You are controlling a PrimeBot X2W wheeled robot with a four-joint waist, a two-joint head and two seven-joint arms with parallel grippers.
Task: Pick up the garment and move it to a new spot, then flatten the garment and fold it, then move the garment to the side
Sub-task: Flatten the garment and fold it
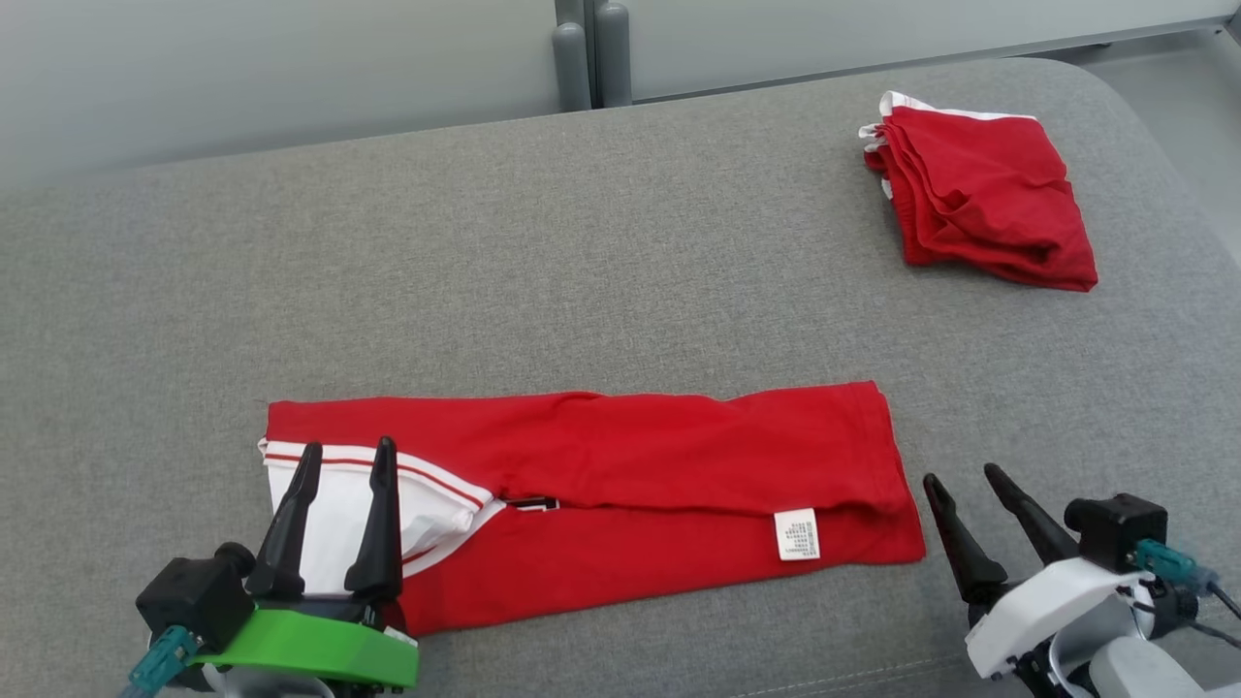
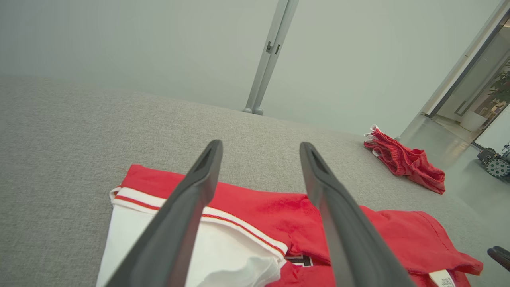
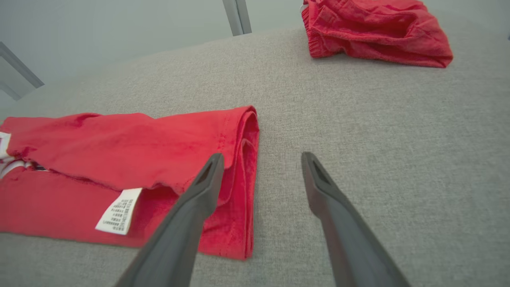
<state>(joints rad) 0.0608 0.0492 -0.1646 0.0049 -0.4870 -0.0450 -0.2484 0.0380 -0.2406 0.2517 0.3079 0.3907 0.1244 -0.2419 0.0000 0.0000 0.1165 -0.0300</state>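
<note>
Both grippers spread wide, holding nothing, at either end of a long folded red shirt.

The red shirt (image 1: 630, 456) lies flat as a lengthwise-folded strip on the near part of the grey cushion (image 1: 582, 242), its white care label (image 1: 797, 534) facing up near the right end. The left gripper (image 1: 349, 446) sits over the shirt's left end, fingers apart above the white red-striped panel (image 1: 441, 509). The right gripper (image 1: 961, 475) is just beside the right hem, jaws released; in its wrist view one finger overlaps the hem, the other is over bare cushion. A second folded red garment (image 1: 984, 199) rests well apart at the far right.
</note>
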